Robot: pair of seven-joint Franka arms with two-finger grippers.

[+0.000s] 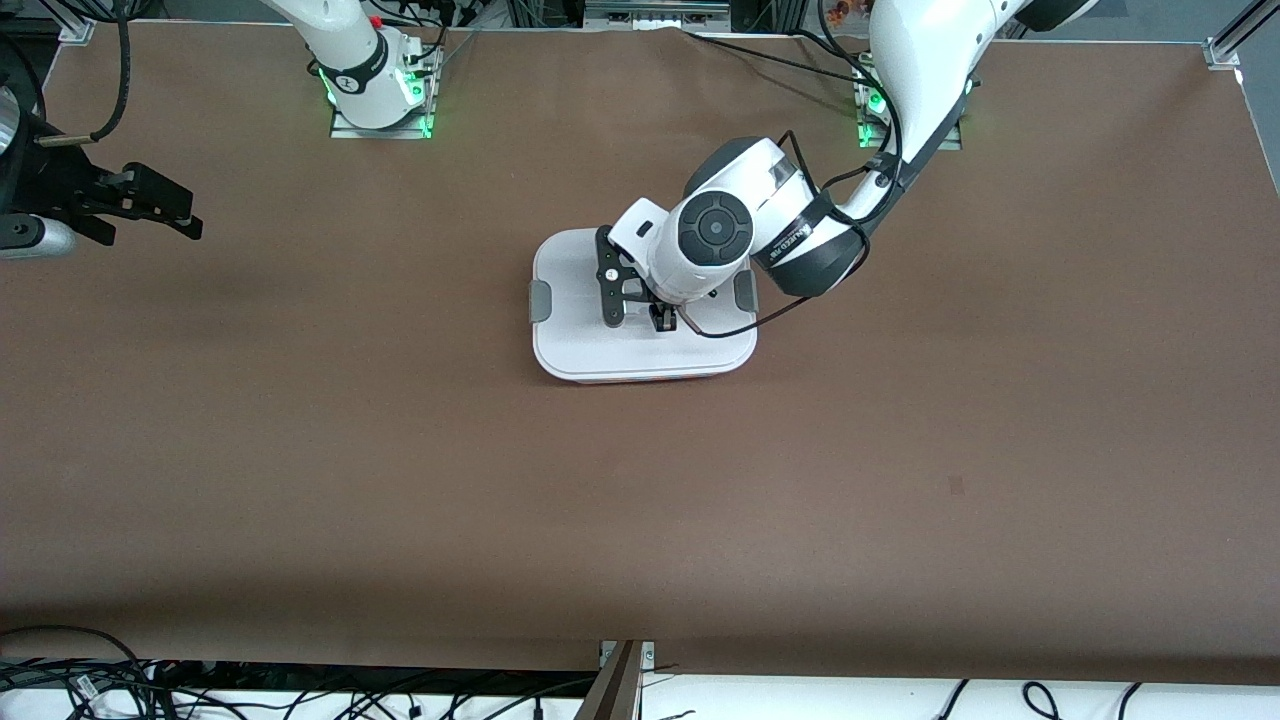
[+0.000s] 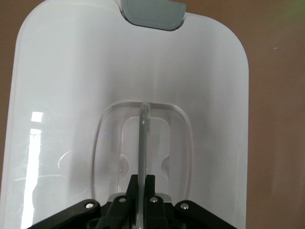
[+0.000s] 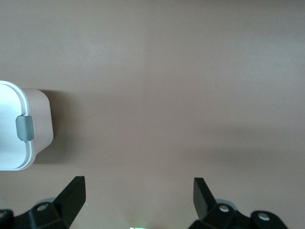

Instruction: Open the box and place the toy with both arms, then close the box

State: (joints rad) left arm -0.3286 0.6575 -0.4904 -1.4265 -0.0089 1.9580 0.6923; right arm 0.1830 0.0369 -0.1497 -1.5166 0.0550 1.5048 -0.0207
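The box (image 1: 575, 345) stands mid-table with its white lid (image 2: 62, 95) on and a grey clip (image 1: 540, 300) on each side. My left gripper (image 1: 661, 320) is down on the middle of the lid. In the left wrist view the left gripper (image 2: 144, 183) is shut on the thin upright handle (image 2: 144, 138) in the lid's recess. My right gripper (image 1: 165, 205) hangs open over the bare table toward the right arm's end, well clear of the box. The right wrist view shows the right gripper (image 3: 139, 191) holding nothing, with the box (image 3: 40, 119) off to one side. The toy is out of view.
Brown table surface (image 1: 640, 500) lies all around the box. Cables (image 1: 100, 690) run along the table's edge nearest the front camera. The arm bases (image 1: 380, 90) stand at the edge farthest from it.
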